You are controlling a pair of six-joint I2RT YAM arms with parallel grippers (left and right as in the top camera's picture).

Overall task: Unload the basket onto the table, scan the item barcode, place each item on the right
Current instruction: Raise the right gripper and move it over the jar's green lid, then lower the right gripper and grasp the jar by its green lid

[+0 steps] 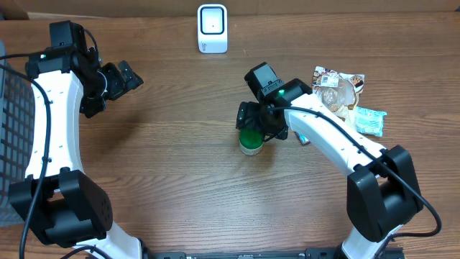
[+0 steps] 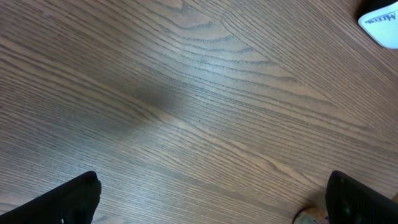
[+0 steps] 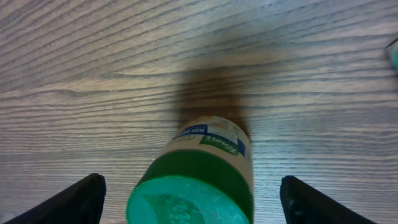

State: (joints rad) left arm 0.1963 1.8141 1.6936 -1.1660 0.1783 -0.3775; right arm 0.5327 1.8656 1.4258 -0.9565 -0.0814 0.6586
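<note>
The item is a small jar with a green lid (image 1: 251, 139), standing upright near the table's middle. In the right wrist view the jar (image 3: 194, 186) shows its lid and a pale label with blue print. My right gripper (image 1: 254, 128) hangs over it, open, one finger on each side with a gap to the lid on both. The white scanner (image 1: 213, 29) stands at the table's far edge. My left gripper (image 1: 122, 78) is open at the upper left over bare wood, with nothing between its fingers (image 2: 68, 199).
Two snack packets lie to the right: a brown and white one (image 1: 338, 86) and a teal one (image 1: 370, 121). A dark grey basket (image 1: 13, 122) sits at the left edge. A corner of the scanner (image 2: 380, 25) shows in the left wrist view.
</note>
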